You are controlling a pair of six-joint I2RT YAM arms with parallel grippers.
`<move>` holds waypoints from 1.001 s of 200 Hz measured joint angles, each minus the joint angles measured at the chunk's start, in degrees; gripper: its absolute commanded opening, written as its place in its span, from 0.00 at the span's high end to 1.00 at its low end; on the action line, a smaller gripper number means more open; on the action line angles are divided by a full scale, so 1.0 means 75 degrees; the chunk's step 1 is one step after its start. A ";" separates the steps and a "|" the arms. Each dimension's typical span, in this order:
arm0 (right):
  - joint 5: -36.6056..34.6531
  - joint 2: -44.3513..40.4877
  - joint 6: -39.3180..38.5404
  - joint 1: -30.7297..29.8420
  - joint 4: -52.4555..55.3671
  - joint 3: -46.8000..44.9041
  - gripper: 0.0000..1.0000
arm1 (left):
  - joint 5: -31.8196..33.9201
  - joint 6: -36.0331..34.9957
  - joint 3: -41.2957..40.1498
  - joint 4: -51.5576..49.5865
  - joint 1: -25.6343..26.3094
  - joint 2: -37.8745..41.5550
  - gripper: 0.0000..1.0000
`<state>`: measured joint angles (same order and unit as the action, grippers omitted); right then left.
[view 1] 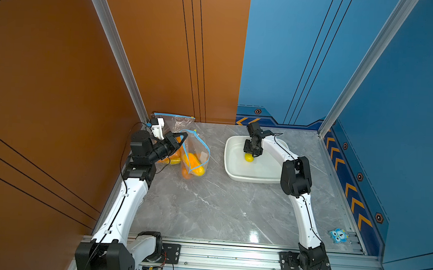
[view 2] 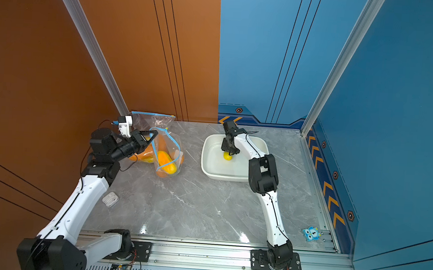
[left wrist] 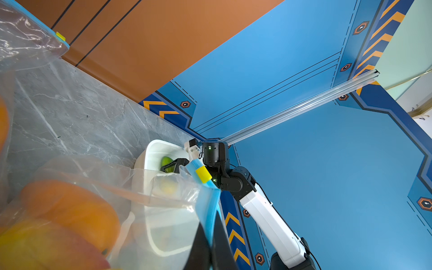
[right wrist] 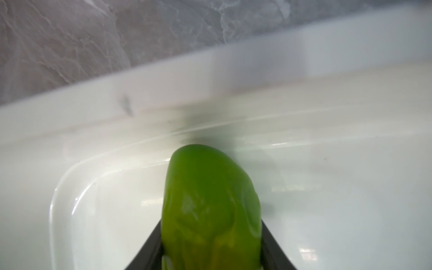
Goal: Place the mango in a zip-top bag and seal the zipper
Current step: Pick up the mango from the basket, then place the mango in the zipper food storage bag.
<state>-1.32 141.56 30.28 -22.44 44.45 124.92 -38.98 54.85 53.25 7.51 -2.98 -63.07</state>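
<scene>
**Two-arm cell with the mango gripped in the tray and the bag mouth held up**

On the grey marble-patterned tabletop (view 1: 218,206), the right gripper (view 1: 250,153) reaches down into the white rectangular plastic tray (view 1: 252,179). The tray stands on the right half of the table near the back wall. The smooth green-yellow mango (right wrist: 210,198) lies low inside the tray, close to its floor. Whether it rests on the floor or hangs just clear of it cannot be told. In the right wrist view the two black fingers (right wrist: 272,247) press against opposite flanks of the mango, so the pincer is closed narrowly on the fruit.

The left gripper (view 1: 183,138) is pinched tight on the blue zipper strip of the clear plastic zip-top bag (view 1: 196,150). This bag stands on the left half of the table, well apart from the tray, with its mouth open. A small yellow slider (left wrist: 203,175) sits on the zipper strip, just beyond the left fingertips. Several orange-yellow fruits (view 1: 192,162) lie in the bottom of the bag. A second clear bag (view 1: 177,123) with a blue top edge leans against the orange wall behind it. A small blue owl-shaped sticker (view 1: 338,235) lies at the right edge of the table.
</scene>
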 measured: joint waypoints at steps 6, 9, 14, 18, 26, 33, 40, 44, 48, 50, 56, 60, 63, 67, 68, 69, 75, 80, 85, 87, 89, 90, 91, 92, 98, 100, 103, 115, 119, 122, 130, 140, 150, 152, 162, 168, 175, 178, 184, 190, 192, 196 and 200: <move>0.0050 -0.0032 -0.0009 -0.0017 0.0012 0.0000 0.67 | 0.0003 0.0003 0.0000 0.0000 0.0009 0.0003 1.00; 0.0093 -0.0052 -0.0012 -0.0023 0.0015 0.0000 0.68 | 0.0000 0.0000 0.0000 0.0000 0.0009 0.0003 1.00; 0.0175 -0.0102 -0.0020 -0.0047 0.0015 -0.0009 0.69 | 0.0003 0.0000 0.0000 0.0000 0.0009 0.0009 1.00; 0.0221 -0.0181 -0.0029 -0.0070 0.0006 -0.0035 0.69 | 0.0003 0.0000 0.0000 0.0000 0.0009 0.0009 1.00; 0.0353 -0.0411 -0.0044 -0.0119 -0.0050 -0.0163 0.71 | 0.0003 0.0000 0.0000 0.0000 0.0009 0.0009 1.00; 0.0452 -0.0723 -0.0044 -0.0178 -0.0137 -0.0364 0.72 | 0.0003 0.0000 0.0000 0.0000 0.0009 0.0009 1.00; 0.0565 -0.1131 -0.0041 -0.0251 -0.0274 -0.0595 0.72 | 0.0000 0.0000 0.0000 0.0000 0.0009 0.0009 1.00; 0.0618 -0.1361 -0.0038 -0.0294 -0.0391 -0.0737 0.72 | 0.0000 0.0000 0.0000 0.0000 0.0009 0.0009 1.00; 0.0650 -0.1629 -0.0038 -0.0347 -0.0510 -0.0877 0.72 | 0.0003 0.0000 0.0000 0.0000 0.0009 0.0009 1.00; 0.0685 -0.1801 -0.0038 -0.0379 -0.0627 -0.0988 0.72 | 0.0003 0.0000 0.0000 0.0000 0.0009 0.0009 1.00; 0.0764 -0.2276 -0.0038 -0.0475 -0.0903 -0.1274 0.73 | 0.0000 0.0000 0.0000 0.0000 0.0009 0.0009 1.00; 0.0801 -0.2617 -0.0035 -0.0545 -0.1137 -0.1478 0.73 | 0.0000 0.0000 0.0000 0.0000 0.0009 0.0009 1.00; 0.0825 -0.2900 -0.0032 -0.0621 -0.1323 -0.1629 0.73 | 0.0000 0.0000 0.0000 0.0000 0.0009 0.0009 1.00; 0.0863 -0.3270 -0.0032 -0.0711 -0.1652 -0.1851 0.73 | 0.0000 0.0000 0.0000 0.0000 0.0009 0.0009 1.00; 0.0868 -0.3343 -0.0032 -0.0737 -0.1711 -0.1888 0.73 | 0.0000 0.0000 0.0000 0.0000 0.0009 0.0006 1.00; 0.0874 -0.3413 -0.0032 -0.0761 -0.1763 -0.1929 0.73 | 0.0000 0.0000 0.0000 0.0000 0.0009 0.0006 1.00; 0.0930 -0.3995 -0.0032 -0.0941 -0.2349 -0.2285 0.73 | 0.0000 0.0000 0.0000 0.0000 0.0009 0.0006 1.00; 0.0970 -0.4354 -0.0035 -0.1067 -0.2766 -0.2530 0.73 | 0.0000 0.0000 0.0000 0.0000 0.0009 0.0006 1.00; 0.1000 -0.4768 -0.0032 -0.1259 -0.3319 -0.2818 0.73 | 0.0000 0.0000 0.0000 0.0000 0.0009 0.0003 1.00; 0.1020 -0.4928 -0.0032 -0.1329 -0.3529 -0.2929 0.73 | 0.0000 0.0000 0.0000 0.0000 0.0009 0.0003 1.00; 0.1037 -0.5091 -0.0035 -0.1422 -0.3742 -0.3040 0.73 | 0.0000 0.0000 0.0000 0.0000 0.0009 0.0000 1.00; 0.1040 -0.5138 -0.0035 -0.1451 -0.3821 -0.3077 0.72 | 0.0000 -0.0003 0.0000 0.0000 0.0009 0.0000 1.00; 0.1052 -0.5228 -0.0032 -0.1504 -0.3987 -0.3150 0.73 | 0.0000 0.0000 0.0000 0.0000 0.0009 0.0000 1.00; 0.1061 -0.5275 -0.0032 -0.1530 -0.4045 -0.3185 0.72 | 0.0000 -0.0003 0.0000 0.0000 0.0009 0.0000 1.00; 0.1128 -0.5598 -0.0032 -0.1754 -0.4637 -0.3430 0.73 | 0.0000 -0.0003 0.0000 0.0000 0.0009 -0.0006 1.00; 0.1166 -0.5694 -0.0032 -0.1830 -0.4823 -0.3500 0.73 | 0.0000 -0.0003 0.0000 0.0000 0.0009 -0.0006 1.00; 0.1207 -0.5799 -0.0035 -0.1947 -0.5080 -0.3590 0.72 | 0.0000 -0.0003 0.0000 0.0000 0.0009 -0.0006 1.00; 0.1378 -0.6033 -0.0041 -0.2413 -0.6126 -0.3844 0.72 | 0.0000 0.0000 0.0000 0.0000 0.0006 -0.0006 1.00; 0.1402 -0.6047 -0.0038 -0.2544 -0.6443 -0.3911 0.72 | 0.0000 -0.0003 0.0000 0.0000 0.0006 -0.0006 1.00; 0.1448 -0.6041 -0.0050 -0.2634 -0.6650 -0.3943 0.72 | 0.0000 0.0000 0.0000 0.0000 0.0006 -0.0009 1.00; 0.1545 -0.5968 -0.0099 -0.2859 -0.7108 -0.4033 0.72 | -0.0003 -0.0003 0.0000 0.0000 0.0006 -0.0023 1.00; 0.1620 -0.5788 -0.0181 -0.3083 -0.7560 -0.4097 0.72 | -0.0003 0.0000 0.0000 0.0003 0.0006 -0.0052 1.00; 0.1716 -0.5543 -0.0271 -0.3273 -0.7915 -0.4141 0.72 | -0.0003 0.0000 0.0000 0.0000 0.0006 -0.0099 1.00; 0.1728 -0.5511 -0.0280 -0.3293 -0.7962 -0.4150 0.72 | -0.0003 0.0000 0.0000 0.0003 0.0006 -0.0105 1.00; 0.1786 -0.5278 -0.0350 -0.3436 -0.8221 -0.4255 0.72 | -0.0003 0.0000 0.0000 0.0000 0.0006 -0.0137 1.00; 0.1795 -0.5161 -0.0393 -0.3497 -0.8355 -0.4342 0.72 | -0.0003 0.0000 0.0000 0.0000 0.0006 -0.0152 1.00; 0.1818 -0.5030 -0.0428 -0.3555 -0.8521 -0.4468 0.72 | -0.0003 0.0000 0.0000 0.0000 0.0006 -0.0160 1.00; 0.1818 -0.4989 -0.0455 -0.3576 -0.8571 -0.4514 0.71 | -0.0003 0.0000 0.0000 0.0003 0.0006 -0.0163 1.00; 0.1839 -0.4893 -0.0475 -0.3611 -0.8658 -0.4587 0.71 | -0.0003 0.0000 0.0000 0.0003 0.0006 -0.0166 1.00; 0.1851 -0.4803 -0.0507 -0.3625 -0.8740 -0.4642 0.69 | -0.0006 0.0003 0.0000 0.0000 0.0006 -0.0169 1.00; 0.1856 -0.4782 -0.0513 -0.3628 -0.8757 -0.4654 0.69 | -0.0006 0.0000 0.0000 0.0000 0.0006 -0.0169 1.00; 0.1880 -0.4727 -0.0530 -0.3643 -0.8813 -0.4677 0.68 | -0.0006 0.0000 0.0000 0.0003 0.0006 -0.0172 1.00; 0.1900 -0.4683 -0.0554 -0.3646 -0.8856 -0.4692 0.67 | -0.0006 0.0000 0.0000 0.0003 0.0006 -0.0172 1.00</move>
<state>12.93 106.43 26.13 -49.78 -21.98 89.73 -39.03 54.85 53.25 7.53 -2.94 -64.36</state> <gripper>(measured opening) 0.473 0.046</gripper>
